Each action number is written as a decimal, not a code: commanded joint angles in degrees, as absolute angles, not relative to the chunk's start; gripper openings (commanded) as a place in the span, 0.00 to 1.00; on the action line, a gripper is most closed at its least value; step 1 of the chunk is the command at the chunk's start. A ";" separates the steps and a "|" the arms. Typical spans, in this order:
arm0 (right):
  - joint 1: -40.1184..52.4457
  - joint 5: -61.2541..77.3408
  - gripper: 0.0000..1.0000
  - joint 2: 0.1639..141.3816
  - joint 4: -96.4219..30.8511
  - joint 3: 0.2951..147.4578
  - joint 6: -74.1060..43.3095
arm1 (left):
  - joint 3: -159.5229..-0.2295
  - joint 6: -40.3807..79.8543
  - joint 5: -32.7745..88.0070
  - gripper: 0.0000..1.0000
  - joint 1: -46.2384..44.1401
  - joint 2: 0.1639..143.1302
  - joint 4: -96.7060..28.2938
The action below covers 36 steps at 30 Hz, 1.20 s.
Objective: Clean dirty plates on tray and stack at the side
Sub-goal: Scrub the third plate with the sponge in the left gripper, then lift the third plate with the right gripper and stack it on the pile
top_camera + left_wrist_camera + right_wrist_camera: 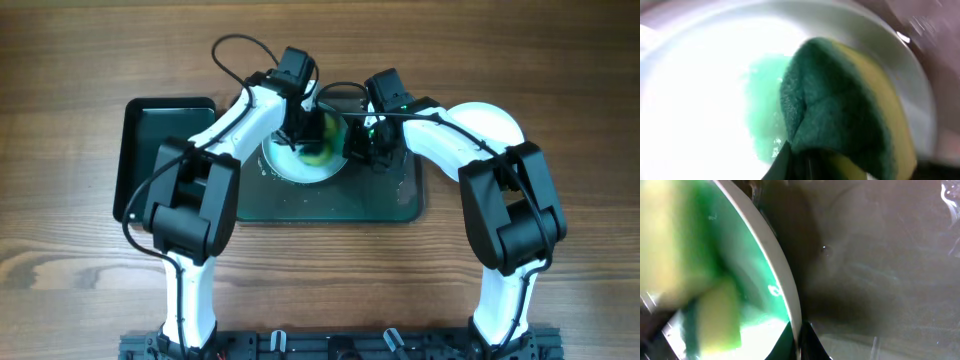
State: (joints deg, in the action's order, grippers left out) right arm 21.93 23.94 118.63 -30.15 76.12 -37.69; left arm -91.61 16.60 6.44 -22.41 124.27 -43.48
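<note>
— Left pincer [308, 135] is clenched on the sponge [840, 115], green face showing on the plate [285, 165], right beside that teal smear [762, 100]!

— And the plate?

— On the tray [330, 200], left of centre. Right pincer [362, 140] nips its right rim.

— Anything off the tray?

— A second plate [495, 118] on the desk [80, 250], far right, half under the right arm.

We count two trays: big tray [300, 205], small black tray [165, 130]. Two plates in our view: middle plate [280, 166], right plate [495, 118]. One sponge [320, 152]. Two arms: left arm [190, 200], right arm [510, 205].
</note>
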 commanded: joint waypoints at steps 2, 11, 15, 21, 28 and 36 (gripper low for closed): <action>21.85 23.73 0.04 119.72 -31.18 75.61 -37.43 | -99.18 23.03 -20.40 0.04 -20.73 125.56 -53.54; 22.65 14.06 0.04 112.18 -34.17 75.79 -31.24 | -120.07 16.51 8.97 0.04 -13.85 125.56 -79.48; 27.86 -10.85 0.04 102.15 -41.25 75.79 -28.49 | -119.98 16.47 9.78 0.04 -12.19 125.58 -79.70; 41.10 -51.27 0.04 93.43 -50.68 75.79 -28.62 | -119.98 16.49 9.78 0.04 -12.19 125.58 -79.00; 51.07 -78.87 0.04 93.30 -53.52 75.79 -26.59 | -119.98 16.49 9.78 0.04 -12.25 125.58 -79.07; 54.02 -86.46 0.04 93.32 -52.21 75.79 -24.18 | -119.98 16.49 9.78 0.04 -12.25 125.58 -79.09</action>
State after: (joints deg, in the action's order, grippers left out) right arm 53.98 -83.11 94.78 -53.10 75.79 -24.73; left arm -119.07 17.65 8.91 -12.10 125.49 -79.11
